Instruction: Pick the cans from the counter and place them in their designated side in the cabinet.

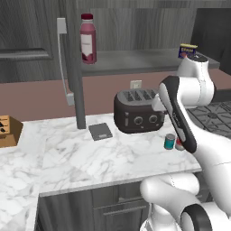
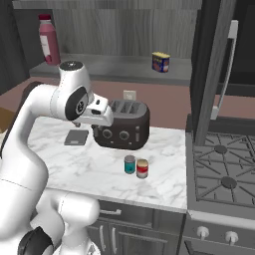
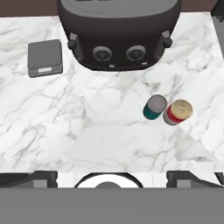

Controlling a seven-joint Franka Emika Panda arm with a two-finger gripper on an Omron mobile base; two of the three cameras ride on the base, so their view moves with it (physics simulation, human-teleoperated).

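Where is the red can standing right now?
The red can stands upright on the counter, in front of the toaster, close beside the teal can on its stove side.

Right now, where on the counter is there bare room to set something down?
Bare marble lies between the scale and the teal can, in front of the toaster. It is crowded at the teal can and red can, which stand close together.

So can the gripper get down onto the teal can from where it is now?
Probably yes. The teal can stands upright on open counter with nothing above it, well clear of the toaster. The red can sits tight against one side, so the fingers may bump it.
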